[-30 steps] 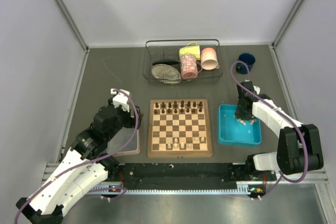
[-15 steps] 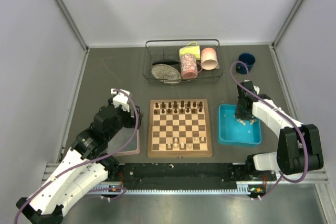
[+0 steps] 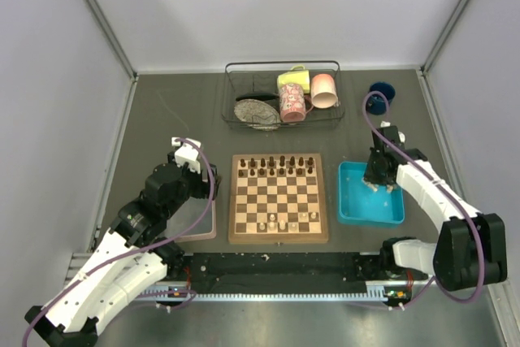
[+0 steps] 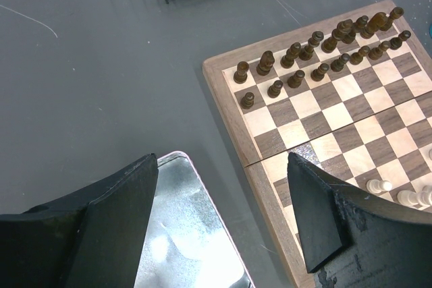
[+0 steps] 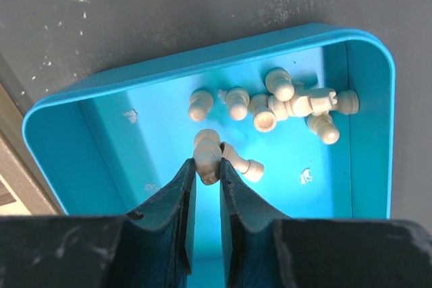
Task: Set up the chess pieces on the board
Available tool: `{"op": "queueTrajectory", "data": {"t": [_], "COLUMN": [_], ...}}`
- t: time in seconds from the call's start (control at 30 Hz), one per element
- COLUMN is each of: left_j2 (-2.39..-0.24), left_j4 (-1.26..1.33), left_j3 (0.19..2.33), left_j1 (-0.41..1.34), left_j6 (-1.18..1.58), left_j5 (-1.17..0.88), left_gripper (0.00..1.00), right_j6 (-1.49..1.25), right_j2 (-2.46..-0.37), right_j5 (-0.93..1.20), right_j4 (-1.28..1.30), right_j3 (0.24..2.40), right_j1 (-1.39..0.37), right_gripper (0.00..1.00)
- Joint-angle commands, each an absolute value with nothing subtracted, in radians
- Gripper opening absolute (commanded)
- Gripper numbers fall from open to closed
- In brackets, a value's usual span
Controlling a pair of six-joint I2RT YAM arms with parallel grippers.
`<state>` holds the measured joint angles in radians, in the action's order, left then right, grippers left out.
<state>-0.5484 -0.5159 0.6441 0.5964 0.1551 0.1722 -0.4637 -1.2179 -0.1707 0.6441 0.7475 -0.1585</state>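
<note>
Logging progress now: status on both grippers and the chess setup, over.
Left gripper open over clear tray. Right gripper shut on cream piece at blue tray. Dark pieces set on board; loose cream pieces left in tray. Nothing in the way.

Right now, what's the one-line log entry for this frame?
right tool: shut on cream piece, in blue tray | left tool: open, empty, beside board

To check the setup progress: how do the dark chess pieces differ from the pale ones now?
The dark pieces are brown, the pale pieces cream. The dark pieces stand in two rows at the board's far edge; few pale pieces stand on it, and most lie in the blue tray. No dark piece is held; the right gripper pinches one pale piece. Both sets are small turned pieces.
</note>
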Motion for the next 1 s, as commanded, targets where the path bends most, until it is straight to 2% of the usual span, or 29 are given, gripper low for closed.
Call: {"op": "queueTrajectory", "data": {"t": [0.0, 0.37, 0.53, 0.6, 0.63, 0.8, 0.97], "left_j2": [-0.549, -0.546, -0.535, -0.519, -0.515, -0.515, -0.584], "left_j4": [-0.462, -0.456, -0.427, -0.367, -0.339, -0.172, 0.023], "left_j3": [0.646, 0.644, 0.664, 0.661, 0.66, 0.631, 0.62], "left_j1": [0.6, 0.6, 0.6, 0.6, 0.601, 0.618, 0.75], "left_j6": [0.152, 0.144, 0.161, 0.17, 0.182, 0.222, 0.218], "left_j5": [0.169, 0.149, 0.074, 0.055, 0.046, 0.009, 0.049], "left_gripper": [0.82, 0.8, 0.78, 0.78, 0.83, 0.83, 0.83], "right_j6": [-0.466, -0.517, -0.577, -0.6, -0.606, -0.662, -0.745], "right_j2": [-1.164, -1.043, -0.977, -0.954, -0.933, -0.879, -0.822], "right_j5": [-0.153, -0.065, 0.02, 0.043, 0.052, 0.057, 0.115], "right_j4": [0.678, 0.733, 0.739, 0.741, 0.742, 0.768, 0.772], "right_j3": [0.795, 0.807, 0.825, 0.845, 0.856, 0.919, 0.956], "right_j1": [-0.147, -0.149, -0.147, -0.149, -0.149, -0.149, -0.147], "right_gripper": [0.0, 0.0, 0.0, 0.0, 0.0, 0.0, 0.0]}}
